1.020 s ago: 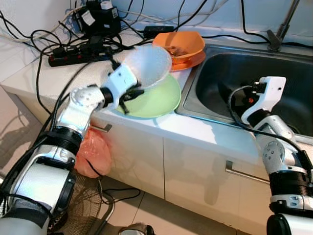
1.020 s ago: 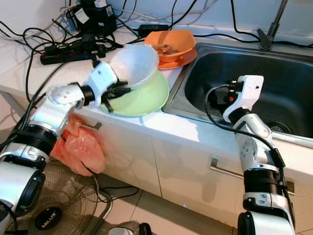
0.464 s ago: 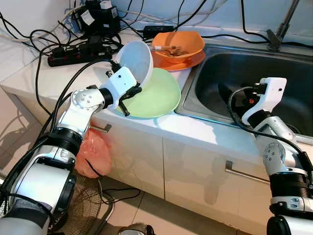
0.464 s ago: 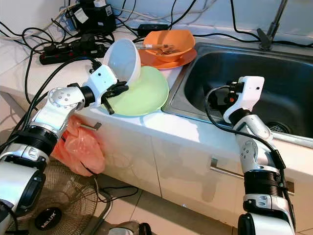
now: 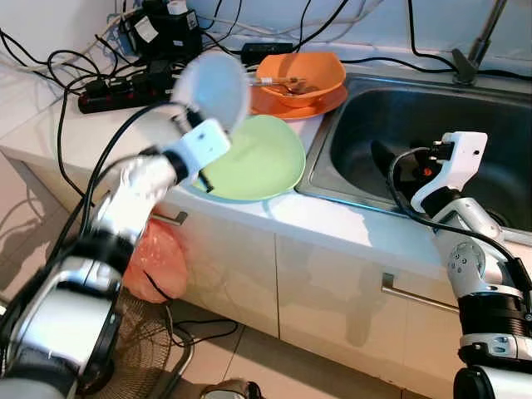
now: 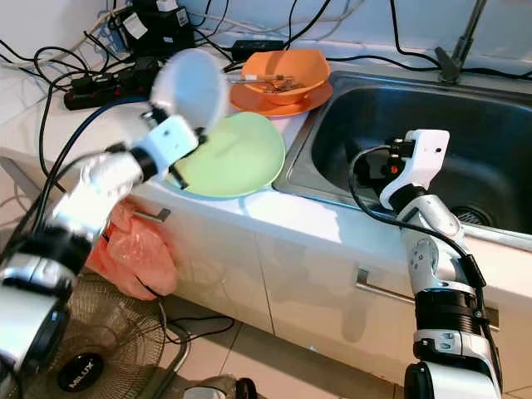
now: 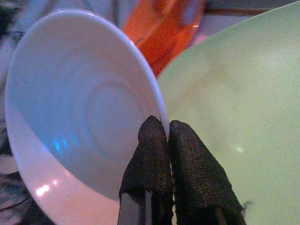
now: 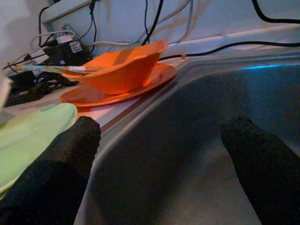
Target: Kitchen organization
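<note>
My left gripper [image 7: 161, 127] is shut on the rim of a white bowl [image 5: 211, 84]. The bowl is tilted on edge in the air over the back left edge of a light green plate [image 5: 259, 158] that lies on the counter. The left arm is blurred. Behind the plate, an orange bowl [image 5: 301, 71] holding utensils sits on an orange plate [image 5: 291, 105]. My right gripper [image 8: 159, 164] hangs open over the steel sink [image 5: 432, 116], with nothing between its fingers.
A black power strip [image 5: 116, 85] and tangled cables crowd the back left of the counter. A faucet [image 5: 478, 41] rises behind the sink. An orange plastic bag [image 5: 154, 258] hangs by the cabinet front. A fan [image 6: 83, 366] stands on the floor.
My left gripper has turned a little, tipping the white bowl at the back left edge of the green plate. The right arm has stayed where it was.
</note>
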